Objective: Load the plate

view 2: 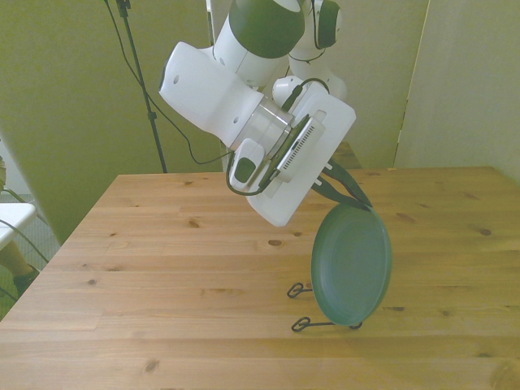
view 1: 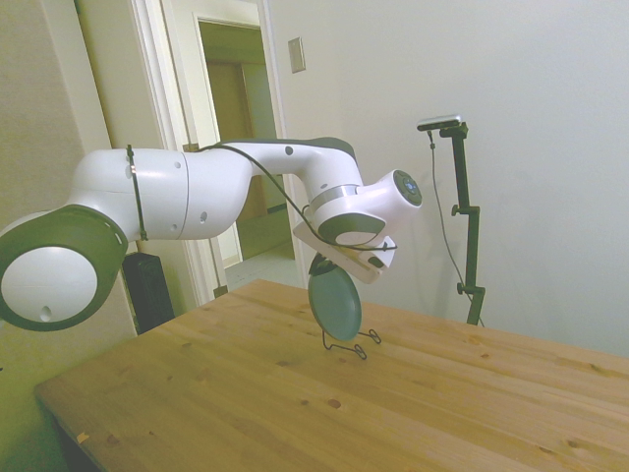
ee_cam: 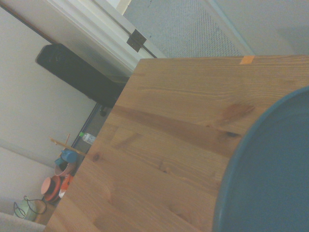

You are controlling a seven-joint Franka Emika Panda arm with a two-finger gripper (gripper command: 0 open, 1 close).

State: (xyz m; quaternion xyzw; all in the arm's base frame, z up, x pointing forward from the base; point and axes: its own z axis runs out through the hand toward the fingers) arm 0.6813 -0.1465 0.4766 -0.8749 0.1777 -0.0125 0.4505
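I've got the gripper (view 2: 345, 193) pinching the plate (view 2: 352, 263) by its top rim, lower right of front view, standing on edge in the wire rack (view 2: 313, 323). Placement step, I reckon; next: confirm it's seated, then let go w/o tipping.

I'm seeing no readable text, labels, brands or numbers anywhere; nothing legible is showing on the arm, table or walls.

A room in a home or office: plain pale walls, a white-framed doorway (view 1: 236, 128) opening onto a hall, grey carpet (ee_cam: 188, 29), and one wooden bench (view 1: 295, 403).
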